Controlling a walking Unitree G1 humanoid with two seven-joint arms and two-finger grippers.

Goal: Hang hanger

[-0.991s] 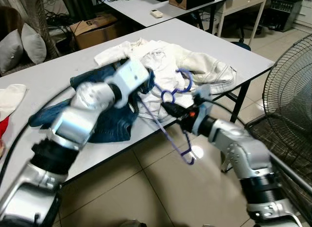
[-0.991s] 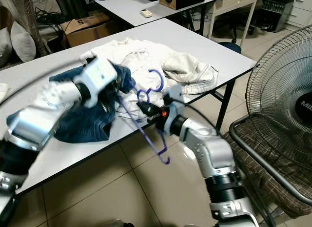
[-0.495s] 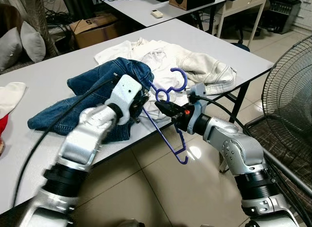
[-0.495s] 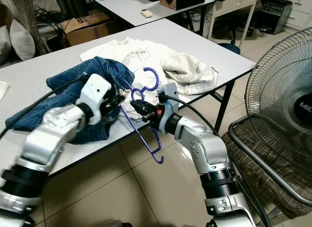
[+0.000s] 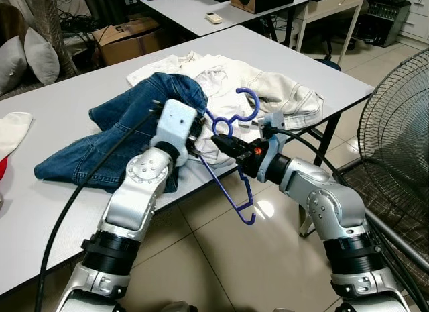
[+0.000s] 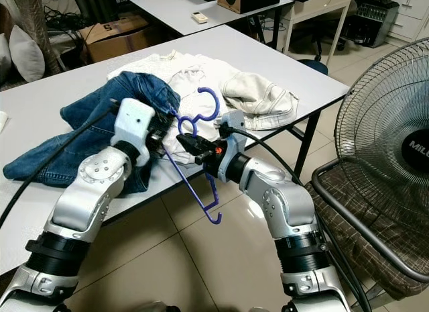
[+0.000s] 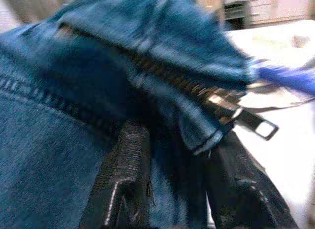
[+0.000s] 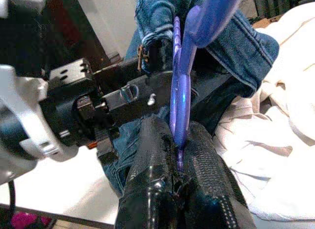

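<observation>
Right wrist view: right gripper [image 8: 179, 140] clamps the purple hanger [image 5: 231, 161], long axis slanting downward; left gripper [image 7: 170, 155] pinches jeans [image 5: 127, 124] just beside.

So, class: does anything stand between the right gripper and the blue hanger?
Nothing visible does. The right gripper is already shut on the hanger, its fingers pinching the blue plastic. The left gripper grips the jeans right beside it, on the table.
</observation>
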